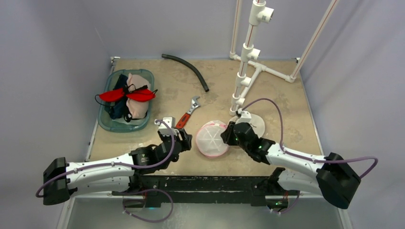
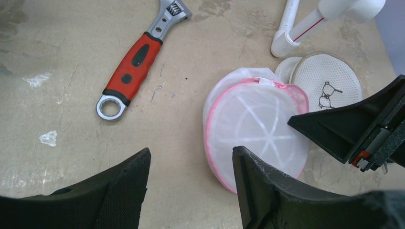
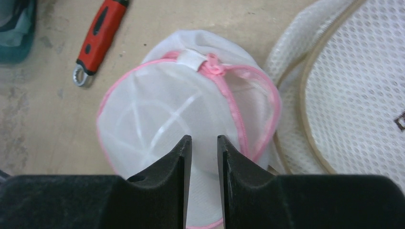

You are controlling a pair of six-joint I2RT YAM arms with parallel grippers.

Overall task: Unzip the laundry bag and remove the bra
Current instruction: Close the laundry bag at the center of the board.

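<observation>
The laundry bag (image 1: 211,139), a white mesh dome edged in pink, lay near the middle of the table (image 1: 286,102). Its pink zip (image 3: 233,98) ran along the right rim, with the puller bunched beside a white tab (image 3: 193,58) at the far edge. White ribs showed through the mesh, but the bra could not be made out.

The right gripper (image 3: 204,140) sat over the bag's right edge. Its fingers were drawn close, leaving a narrow slit with mesh showing in it; whether they pinched the fabric I cannot tell. The left gripper (image 2: 191,152) hung just near-left of the bag with its fingers well apart and nothing between them.

A second mesh bag (image 3: 363,90), flat and beige-rimmed, crowded the dome from the right, its edge tucked under it and close by the right arm's fingers. Just beyond that stood the foot of a white pipe frame (image 1: 248,57). A red-handled wrench (image 2: 138,59) lay to the far left of the dome, apart from it. Farther left sat a teal tub (image 1: 106,118) piled with clothing, and a black hose (image 1: 188,70) curved along the far side.
</observation>
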